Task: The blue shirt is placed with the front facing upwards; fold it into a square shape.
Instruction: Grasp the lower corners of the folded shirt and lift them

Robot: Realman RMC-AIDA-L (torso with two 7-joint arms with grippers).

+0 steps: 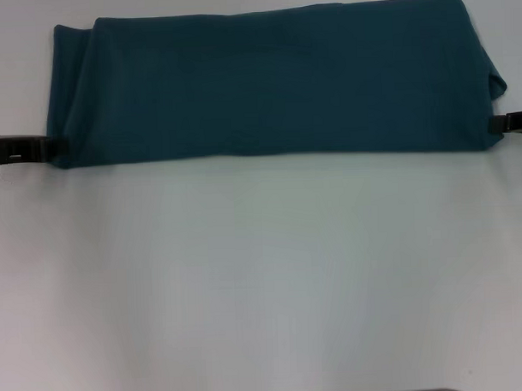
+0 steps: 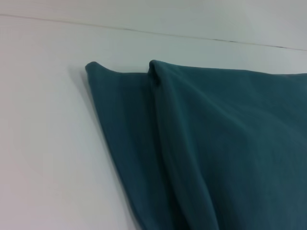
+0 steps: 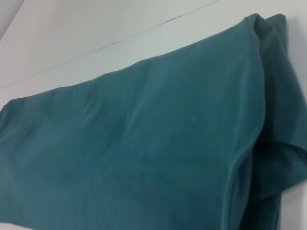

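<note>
Blue shirt point(image 1: 266, 84): long band, axis running left-right.
Left gripper point(image 1: 58, 148): at shirt's left near corner; finger state unclear.
Right gripper point(image 1: 496, 124): at shirt's right near corner; finger state unclear.

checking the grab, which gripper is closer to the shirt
Neither. The left gripper meets the shirt at its near left corner; the right gripper meets it at its near right corner.

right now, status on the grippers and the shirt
Left gripper at shirt's near left corner, right gripper at near right corner. Blue shirt folded into a wide band, plain side up. Nothing in the way.
</note>
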